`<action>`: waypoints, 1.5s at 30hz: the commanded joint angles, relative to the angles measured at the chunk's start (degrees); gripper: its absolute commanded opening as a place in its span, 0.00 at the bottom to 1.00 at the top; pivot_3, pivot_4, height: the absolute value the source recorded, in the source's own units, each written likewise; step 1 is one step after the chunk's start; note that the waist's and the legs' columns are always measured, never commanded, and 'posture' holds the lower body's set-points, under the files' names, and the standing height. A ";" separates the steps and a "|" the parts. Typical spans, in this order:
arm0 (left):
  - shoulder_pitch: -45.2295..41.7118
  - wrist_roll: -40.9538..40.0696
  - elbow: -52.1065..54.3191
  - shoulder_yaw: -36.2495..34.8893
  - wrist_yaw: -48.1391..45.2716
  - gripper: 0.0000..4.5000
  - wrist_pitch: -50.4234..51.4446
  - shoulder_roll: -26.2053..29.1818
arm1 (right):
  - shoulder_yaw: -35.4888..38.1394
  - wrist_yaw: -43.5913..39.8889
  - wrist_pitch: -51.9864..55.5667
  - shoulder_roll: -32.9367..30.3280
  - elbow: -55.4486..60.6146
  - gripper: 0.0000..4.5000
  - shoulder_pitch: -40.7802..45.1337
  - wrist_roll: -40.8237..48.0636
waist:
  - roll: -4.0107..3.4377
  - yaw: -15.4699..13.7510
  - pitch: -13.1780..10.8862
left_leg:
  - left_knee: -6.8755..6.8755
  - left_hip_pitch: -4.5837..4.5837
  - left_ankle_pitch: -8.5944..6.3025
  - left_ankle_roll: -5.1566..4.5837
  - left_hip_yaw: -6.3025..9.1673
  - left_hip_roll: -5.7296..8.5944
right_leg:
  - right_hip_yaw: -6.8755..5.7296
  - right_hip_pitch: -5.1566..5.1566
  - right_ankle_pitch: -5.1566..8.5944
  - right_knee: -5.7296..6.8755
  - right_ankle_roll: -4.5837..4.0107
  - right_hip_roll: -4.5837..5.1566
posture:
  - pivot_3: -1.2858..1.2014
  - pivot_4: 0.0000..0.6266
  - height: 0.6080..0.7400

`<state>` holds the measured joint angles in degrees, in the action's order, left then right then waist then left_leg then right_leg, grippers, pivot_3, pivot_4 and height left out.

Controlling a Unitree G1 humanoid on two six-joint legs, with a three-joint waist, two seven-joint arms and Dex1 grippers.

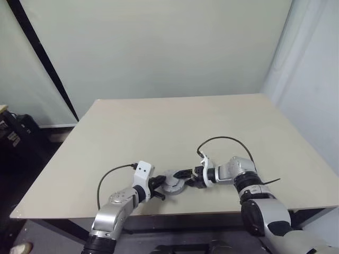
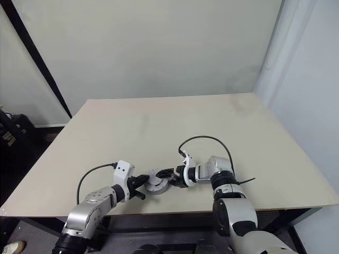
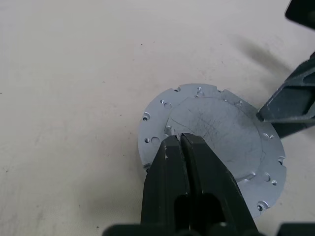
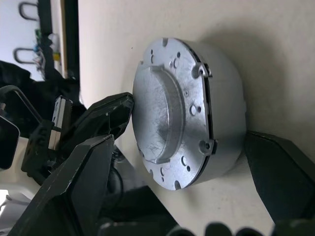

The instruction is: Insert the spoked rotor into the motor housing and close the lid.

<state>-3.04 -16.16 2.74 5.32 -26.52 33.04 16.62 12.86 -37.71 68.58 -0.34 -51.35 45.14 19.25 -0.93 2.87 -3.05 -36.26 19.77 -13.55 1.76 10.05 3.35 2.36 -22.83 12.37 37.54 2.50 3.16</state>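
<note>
the housing (image 4: 221, 108) is seen standing on the table (image 1: 175, 119) near its front edge, between the 2 grippers, with the lid (image 3: 216, 142) already seated flat on top. the rotor is judged to be inside, since the lid hides the interior and no spoked ring lies on the table. the assembly looks like rigid, fairly heavy metal with smooth, slippery faces; it is best taken across the round side wall, not by the thin lid rim. the left gripper (image 3: 181, 140) is shut, its closed tips resting on the lid near its edge, nothing held. the right gripper (image 4: 197, 162) is spread wide, 1 finger on each side of the housing, neither clearly touching the wall. the lid appears level, with a thin dark gap visible at the seam.
</note>
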 commanded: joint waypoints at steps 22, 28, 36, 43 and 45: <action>-0.16 -0.69 -0.56 -0.61 -0.67 0.00 1.89 -1.58 | 5.47 8.24 0.19 3.44 1.39 0.28 -3.10 5.98 | -0.08 0.41 0.04 | 0.08 0.04 -0.13 0.22 -0.04 -0.07 | -0.05 -0.13 0.01 -0.05 -0.01 -0.01 | 0.52 0.00 1.00; -1.27 -7.44 1.36 -8.70 -1.09 0.29 5.64 -2.63 | 5.30 8.46 0.38 3.72 2.11 0.28 -3.84 6.60 | -0.06 1.39 0.04 | 0.08 0.21 -0.14 0.23 -0.02 -0.09 | -0.09 -0.31 0.01 -0.06 -0.01 -0.01 | 0.52 0.00 1.00; -1.58 -24.00 2.63 -26.42 -0.07 0.93 13.95 -1.37 | 5.79 7.94 1.06 3.73 4.52 0.27 -4.94 8.89 | -0.02 2.97 0.03 | 0.30 0.58 -0.01 -0.01 0.05 -0.20 | -0.11 -0.81 -0.09 -0.06 0.16 -0.09 | 0.52 0.00 1.00; 0.55 -33.95 2.87 -33.33 2.89 1.00 19.39 -3.08 | 7.41 6.04 2.38 4.40 7.56 0.27 -6.31 12.98 | 0.03 2.87 0.00 | 0.32 0.77 -0.02 0.00 0.07 -0.19 | -0.10 -0.78 -0.10 -0.47 0.16 -0.10 | 0.52 0.00 1.00; 1.28 -36.58 3.12 -34.19 3.61 1.00 20.73 -3.80 | 7.59 5.45 3.19 4.74 8.91 0.27 -6.77 14.17 | 0.10 2.86 -0.04 | 0.32 0.80 -0.02 0.00 0.07 -0.18 | -0.10 -0.75 -0.10 -0.55 0.17 -0.10 | 0.52 0.00 1.00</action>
<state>-1.42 -49.32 3.08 -27.35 -23.38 52.86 13.00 19.93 -30.72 70.72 3.44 -45.13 37.62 30.40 -0.83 5.73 -3.09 -35.94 20.59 -13.58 1.76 10.12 3.17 2.26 -23.60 12.26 36.97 2.67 3.06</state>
